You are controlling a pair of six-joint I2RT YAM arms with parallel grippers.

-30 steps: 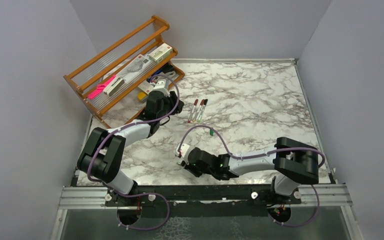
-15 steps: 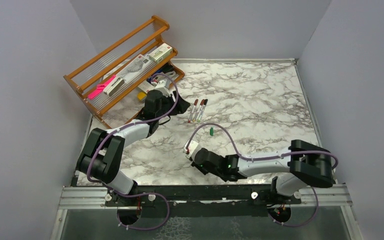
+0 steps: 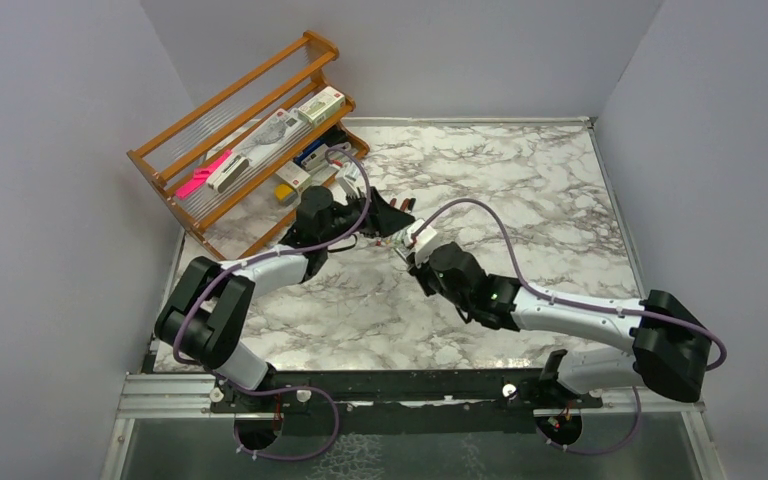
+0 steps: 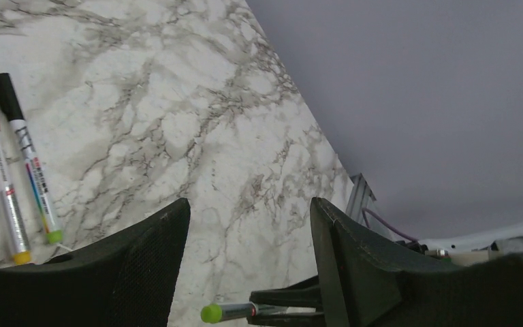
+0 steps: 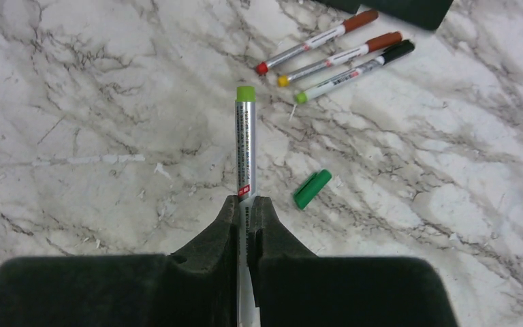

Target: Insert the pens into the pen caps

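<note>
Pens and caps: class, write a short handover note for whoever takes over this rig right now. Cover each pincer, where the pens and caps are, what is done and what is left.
Right pincer: shut on a green-ended pen, which points away from the wrist.
Left pincer: open and empty; that pen's green end shows low between its fingers in the left wrist view.
Three other pens: lying side by side on the table, each with a cap on, so they look done.
Green cap: loose on the table, touching no pen.
Left to do: probably fit the green cap onto the held pen.
</note>
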